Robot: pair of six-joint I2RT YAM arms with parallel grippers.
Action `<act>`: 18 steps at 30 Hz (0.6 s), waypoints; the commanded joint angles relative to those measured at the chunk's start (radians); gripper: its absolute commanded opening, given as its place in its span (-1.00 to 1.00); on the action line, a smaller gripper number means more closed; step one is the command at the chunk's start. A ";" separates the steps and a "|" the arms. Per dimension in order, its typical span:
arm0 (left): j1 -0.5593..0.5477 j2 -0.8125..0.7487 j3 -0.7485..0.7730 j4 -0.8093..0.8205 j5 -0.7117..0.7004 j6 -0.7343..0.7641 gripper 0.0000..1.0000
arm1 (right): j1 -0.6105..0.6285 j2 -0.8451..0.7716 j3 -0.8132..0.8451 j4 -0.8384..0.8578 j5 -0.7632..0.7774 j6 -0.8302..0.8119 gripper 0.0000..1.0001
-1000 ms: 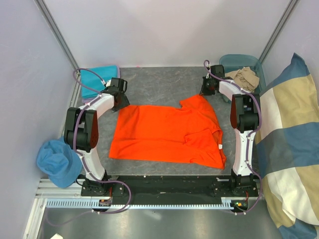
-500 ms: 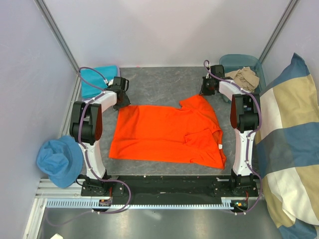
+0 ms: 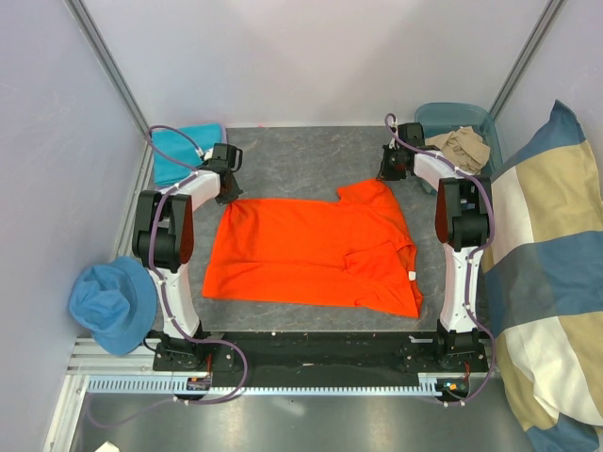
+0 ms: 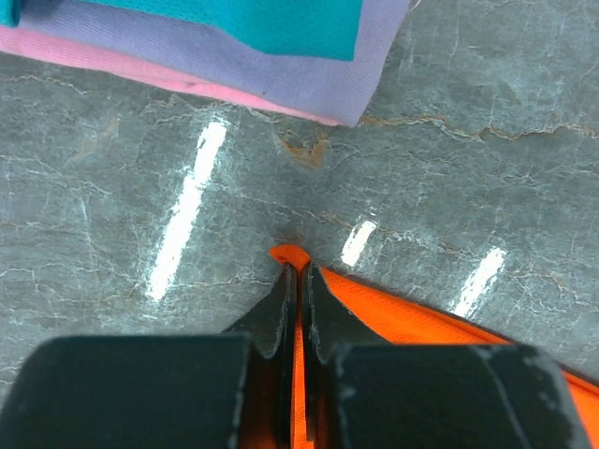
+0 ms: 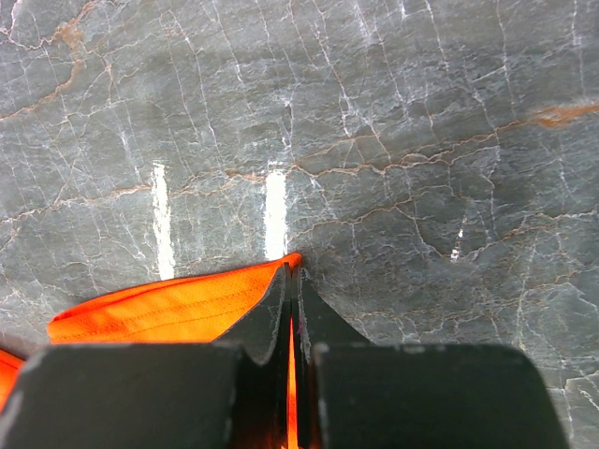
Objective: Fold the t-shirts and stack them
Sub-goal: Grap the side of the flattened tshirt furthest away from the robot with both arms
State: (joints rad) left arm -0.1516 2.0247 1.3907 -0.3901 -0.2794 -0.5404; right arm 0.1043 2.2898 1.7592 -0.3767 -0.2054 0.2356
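An orange t-shirt (image 3: 311,250) lies spread flat on a grey marbled surface (image 3: 301,155) between two robot arms. The left end effector (image 4: 299,274) is pinched closed on its far left corner, and the right end effector (image 5: 292,273) on its far right corner. Beyond, folded t-shirts (image 3: 186,151) sit stacked far left, teal on top. A beige t-shirt (image 3: 460,143) lies in a bin (image 3: 435,115) far right.

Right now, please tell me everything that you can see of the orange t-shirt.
The orange t-shirt is bright, soft-looking cloth with short sleeves. It lies spread almost flat on the grey marbled table, between the two arms, its right side rumpled, with a small white label at the right edge. The left arm's fingers are shut on its far left corner, the right arm's fingers on its far right corner.
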 commanded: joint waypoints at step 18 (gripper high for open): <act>0.006 -0.178 -0.050 0.022 0.137 -0.018 -0.96 | 0.001 -0.311 -0.141 -0.036 0.015 0.045 -1.00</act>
State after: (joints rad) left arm -0.1471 1.9625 1.3701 -0.3889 -0.1696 -0.5415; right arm 0.1055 2.1071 1.6711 -0.4202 -0.2043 0.2638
